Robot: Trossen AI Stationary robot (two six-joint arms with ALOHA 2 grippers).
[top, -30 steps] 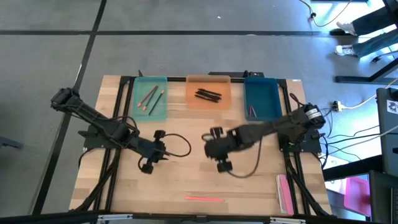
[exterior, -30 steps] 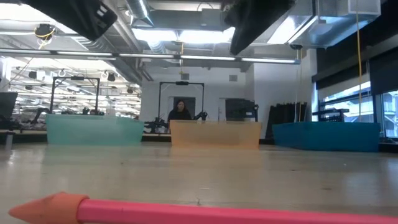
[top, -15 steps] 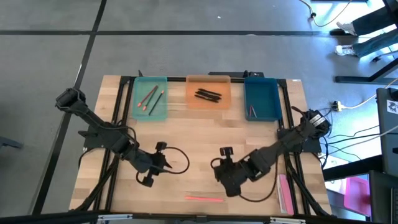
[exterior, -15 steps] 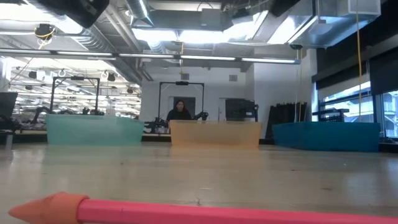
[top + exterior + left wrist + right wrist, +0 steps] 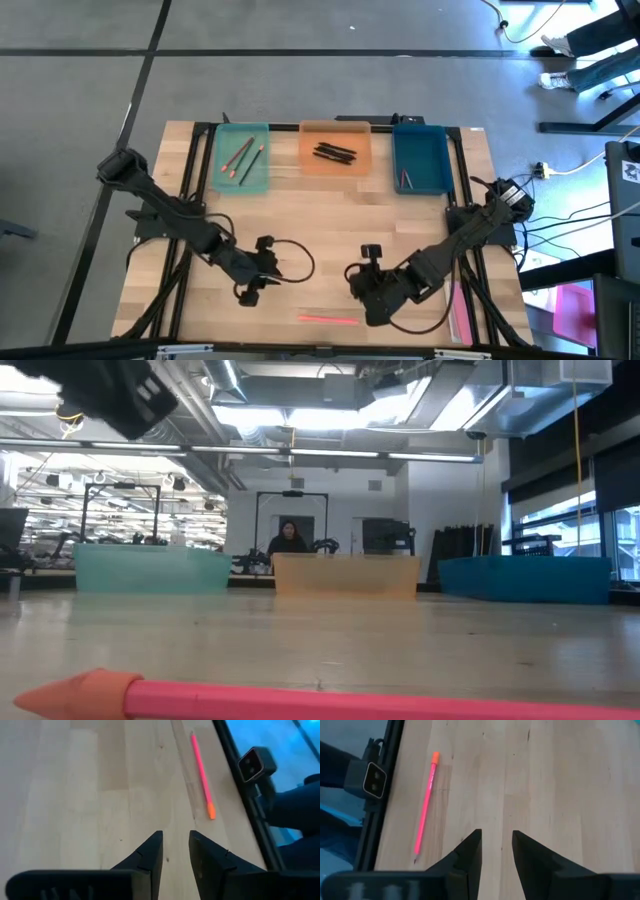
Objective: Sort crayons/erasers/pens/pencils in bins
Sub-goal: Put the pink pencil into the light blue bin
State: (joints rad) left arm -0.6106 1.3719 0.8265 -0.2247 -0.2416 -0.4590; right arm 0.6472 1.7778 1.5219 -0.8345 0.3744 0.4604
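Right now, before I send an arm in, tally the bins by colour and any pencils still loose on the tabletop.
Teal bin: 1
Orange bin: 1
Blue bin: 1
Loose pink pencil, near the table's front edge: 1
Total: 4

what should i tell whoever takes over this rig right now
Left gripper and right gripper: both open, empty, above the front of the table, either side of the pink pencil.
Done: three pencils in the teal bin, pens in the orange bin, one thin stick in the blue bin.
Left: the pink pencil lies loose by the front edge, not yet grasped. A wide pink strip lies at the right edge.
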